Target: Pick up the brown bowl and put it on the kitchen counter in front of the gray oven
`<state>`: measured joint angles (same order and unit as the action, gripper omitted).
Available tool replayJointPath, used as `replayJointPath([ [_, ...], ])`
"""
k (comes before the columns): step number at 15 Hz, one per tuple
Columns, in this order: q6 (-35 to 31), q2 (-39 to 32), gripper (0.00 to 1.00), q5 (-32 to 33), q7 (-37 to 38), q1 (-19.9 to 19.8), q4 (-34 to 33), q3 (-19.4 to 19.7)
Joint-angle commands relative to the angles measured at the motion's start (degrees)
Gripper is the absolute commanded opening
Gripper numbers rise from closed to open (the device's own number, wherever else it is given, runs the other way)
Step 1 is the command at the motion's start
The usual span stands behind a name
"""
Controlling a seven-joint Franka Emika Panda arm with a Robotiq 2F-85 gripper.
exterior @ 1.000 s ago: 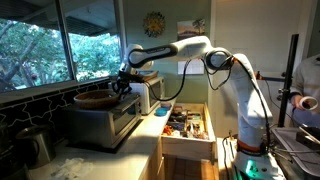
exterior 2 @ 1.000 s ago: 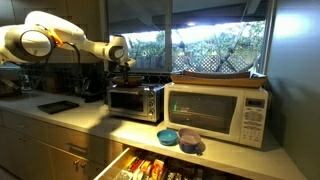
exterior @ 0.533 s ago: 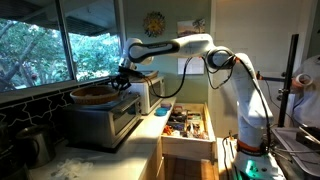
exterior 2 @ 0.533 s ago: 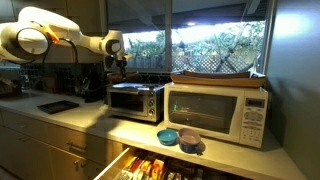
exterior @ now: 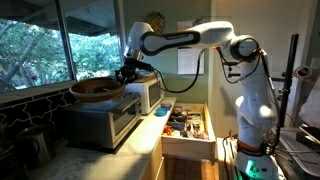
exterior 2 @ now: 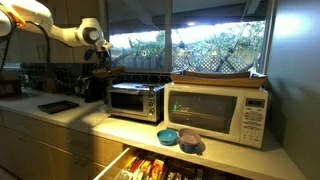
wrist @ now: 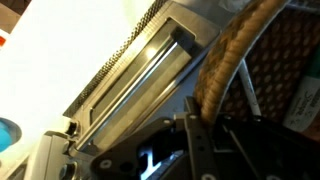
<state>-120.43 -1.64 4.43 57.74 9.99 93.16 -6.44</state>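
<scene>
Robotiq gripper (exterior: 126, 73): fingers clamping the rim of the wide, shallow, woven wood-brown bowl (exterior: 97, 89).
Bowl: hanging in the air just above the boxy dull-gray metal oven (exterior: 100, 120).
Pale stone-like kitchen counter (exterior 2: 100, 121): lying below, in front.
Risk: the one-sided rim hold is likely leaving the bowl prone to tipping, slipping, or clipping the oven's front edge in lowering.

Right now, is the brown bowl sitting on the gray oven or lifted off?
Lifted, it seems: the gripper holds the brown bowl by its rim, just above the gray oven.
</scene>
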Motion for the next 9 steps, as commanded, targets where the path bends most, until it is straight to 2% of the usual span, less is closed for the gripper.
replayJointPath([
  [1,-2.8,10.0,0.01,5.4,15.8,1.3,14.0,-2.9],
  [3,-5.6,13.3,0.01,5.8,24.6,1.1,19.9,-5.3],
  [5,-11.5,17.2,0.01,8.0,33.2,1.0,26.1,-8.3],
  [6,-6.1,11.4,0.01,5.5,25.6,0.4,17.9,-7.3],
  [7,-7.0,12.4,0.06,5.8,26.9,0.4,19.6,-8.2],
  [9,-6.8,12.3,0.06,5.8,26.6,0.3,19.3,-8.3],
])
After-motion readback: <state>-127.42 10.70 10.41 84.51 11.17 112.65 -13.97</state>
